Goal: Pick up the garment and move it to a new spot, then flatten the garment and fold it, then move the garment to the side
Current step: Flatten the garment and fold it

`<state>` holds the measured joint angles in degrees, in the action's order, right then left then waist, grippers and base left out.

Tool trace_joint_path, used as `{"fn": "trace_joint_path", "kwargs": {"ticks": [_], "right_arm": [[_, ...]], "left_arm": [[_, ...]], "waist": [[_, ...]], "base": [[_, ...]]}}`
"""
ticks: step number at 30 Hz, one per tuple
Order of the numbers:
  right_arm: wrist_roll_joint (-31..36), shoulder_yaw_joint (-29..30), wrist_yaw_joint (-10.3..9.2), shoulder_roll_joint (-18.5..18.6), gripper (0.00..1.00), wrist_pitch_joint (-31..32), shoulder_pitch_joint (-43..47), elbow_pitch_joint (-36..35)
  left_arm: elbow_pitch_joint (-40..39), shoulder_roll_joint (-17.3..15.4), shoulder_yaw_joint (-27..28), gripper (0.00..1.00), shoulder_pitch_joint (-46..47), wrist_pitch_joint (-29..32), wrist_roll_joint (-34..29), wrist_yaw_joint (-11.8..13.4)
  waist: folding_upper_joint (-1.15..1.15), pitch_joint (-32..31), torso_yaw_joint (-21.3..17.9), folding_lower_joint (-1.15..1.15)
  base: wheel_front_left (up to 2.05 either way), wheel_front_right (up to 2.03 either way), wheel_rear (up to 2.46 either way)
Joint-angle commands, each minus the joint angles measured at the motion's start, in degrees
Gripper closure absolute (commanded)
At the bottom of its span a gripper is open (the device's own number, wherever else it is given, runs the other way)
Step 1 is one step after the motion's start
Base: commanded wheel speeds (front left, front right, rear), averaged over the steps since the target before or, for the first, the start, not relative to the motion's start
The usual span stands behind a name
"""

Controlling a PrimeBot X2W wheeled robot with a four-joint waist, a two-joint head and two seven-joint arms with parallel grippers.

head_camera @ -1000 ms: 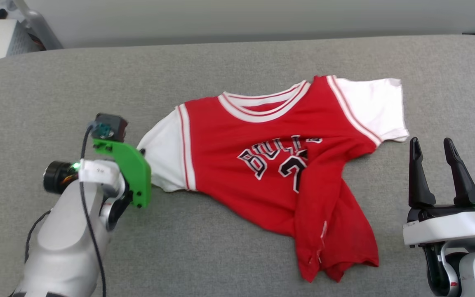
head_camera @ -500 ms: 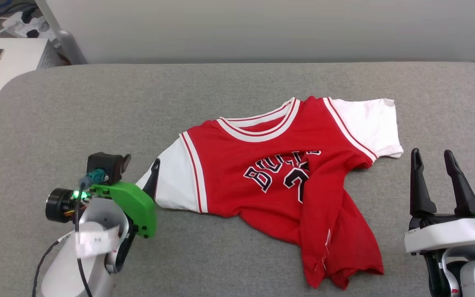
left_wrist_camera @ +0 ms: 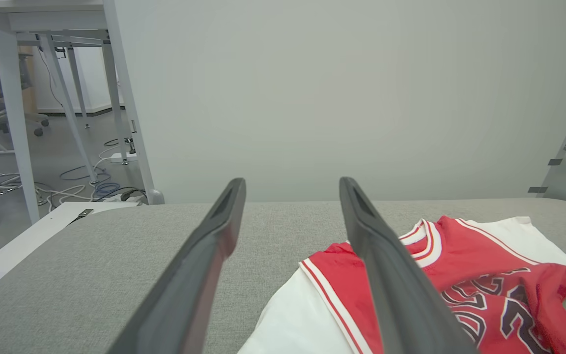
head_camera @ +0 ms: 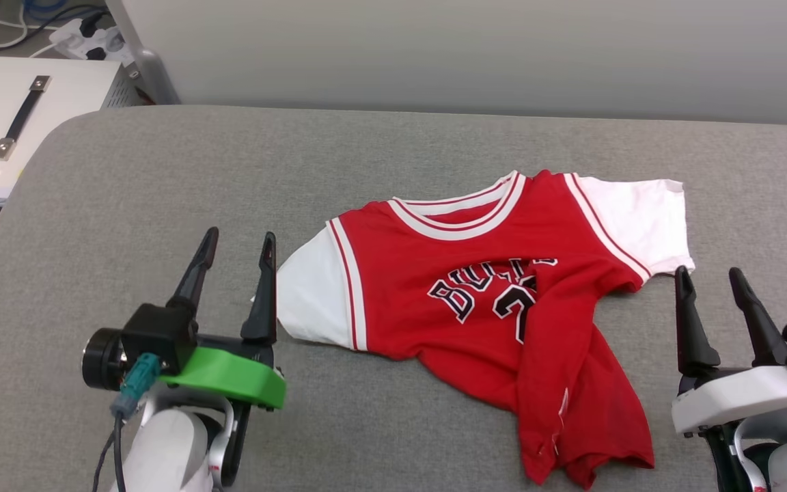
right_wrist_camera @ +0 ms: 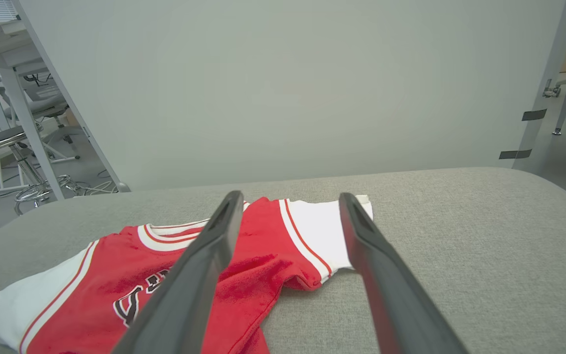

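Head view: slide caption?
Rumpled red Bulls jersey on grey surface, flanked by open left end effector and open right end effector.

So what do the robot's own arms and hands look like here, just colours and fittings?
Each hand, left hand and right hand, has two long, tapering dark fingers. The left wrist carries a green plate, a black cylindrical module and a teal connector with a grey cable; its forearm is pale grey. The right wrist has a white housing.
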<state>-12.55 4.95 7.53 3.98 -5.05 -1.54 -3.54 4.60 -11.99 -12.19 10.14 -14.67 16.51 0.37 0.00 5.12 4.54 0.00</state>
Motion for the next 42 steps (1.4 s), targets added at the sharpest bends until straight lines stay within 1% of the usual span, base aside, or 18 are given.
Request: {"fn": "trace_joint_path", "kwargs": {"ticks": [1, 4, 6, 8, 13, 15, 16, 20, 23, 24, 28, 35, 42], "right_arm": [[-0.11, -0.61, -0.04, 0.82, 0.0, 2.01, 0.14, -0.26], [-0.22, -2.55, -0.04, 3.97, 0.0, 8.21, -1.34, -0.97], [-0.84, -4.32, -0.04, 6.48, 0.0, 14.14, -3.36, -1.18], [-2.56, -5.98, -0.04, 8.64, 0.0, 21.04, -6.19, -0.99], [-8.15, -12.13, -0.04, 14.17, 0.0, 40.97, -15.22, 1.92], [-9.73, -13.57, -0.04, 15.27, 0.0, 47.74, -18.66, 3.94], [-10.07, -15.47, -0.04, 16.26, 0.0, 50.98, -20.59, 4.92], [-11.8, -19.19, -0.04, 17.86, 0.0, 58.12, -26.39, 9.89], [-13.31, -21.75, -0.04, 18.79, 0.0, 61.52, -29.57, 13.16], [-13.66, -23.59, -0.04, 19.84, 0.0, 62.4, -30.69, 13.94], [-14.94, -27.49, -0.04, 22.48, 0.0, 62.96, -33.91, 17.83], [-15.27, -33.37, -0.04, 25.49, 0.0, 63.14, -37.13, 24.6], [-18.3, -36.32, -0.04, 25.9, 0.01, 62.45, -36.34, 30.13]], "left_arm": [[-0.71, 0.72, 0.5, 0.0, -1.6, -0.3, -0.94, -0.56], [-1.58, 1.62, 1.46, 0.0, -2.08, -0.31, -2.19, -1.78], [-1.72, 2.16, 2.24, 0.0, -1.91, -0.31, -2.82, -2.54], [-1.73, 2.75, 2.81, 0.0, -1.58, -0.31, -3.42, -3.25], [-1.66, 4.49, 3.48, 0.0, -0.67, -0.32, -4.69, -4.8], [-1.5, 5.16, 3.48, 0.0, -0.37, -0.32, -5.05, -5.29], [-1.22, 5.57, 3.53, 0.0, -0.27, -0.32, -5.0, -5.51], [0.04, 6.6, 3.3, 0.0, 0.53, -0.32, -4.77, -6.37], [0.23, 7.04, 3.35, 0.0, 1.38, -0.32, -4.92, -6.78], [0.29, 7.18, 3.42, 0.0, 1.67, -0.32, -4.99, -6.89], [0.55, 7.64, 3.46, 0.0, 2.39, -0.32, -5.21, -7.23], [0.14, 8.37, 3.42, 0.0, 3.25, -0.32, -5.29, -7.53], [0.45, 8.79, 3.87, 0.0, 3.52, -0.32, -5.33, -7.67]], "waist": [[0.0, 0.36, 0.74, 0.0], [0.0, 1.18, 1.61, 0.0], [0.0, 1.69, 2.12, 0.0], [0.0, 2.27, 2.64, 0.0], [0.0, 4.07, 4.41, 0.0], [0.0, 4.79, 5.26, 0.0], [0.0, 5.18, 5.76, 0.0], [0.0, 6.46, 7.88, 0.0], [0.0, 7.43, 9.41, 0.0], [0.0, 7.84, 9.97, 0.0], [0.0, 8.99, 11.73, 0.0], [0.0, 11.12, 13.9, 0.0], [0.0, 11.17, 14.26, 0.0]], "base": [[0.0, 0.0, 0.0], [0.0, 0.0, 0.0], [0.0, 0.0, 0.0], [0.0, 0.0, 0.0], [0.0, 0.0, 0.0], [0.0, 0.0, 0.0], [0.0, 0.0, 0.0], [0.0, 0.0, 0.0], [0.0, 0.0, 0.0], [0.0, 0.0, 0.0], [0.0, 0.0, 0.0], [0.0, 0.0, 0.0], [0.0, 0.0, 0.0]]}}
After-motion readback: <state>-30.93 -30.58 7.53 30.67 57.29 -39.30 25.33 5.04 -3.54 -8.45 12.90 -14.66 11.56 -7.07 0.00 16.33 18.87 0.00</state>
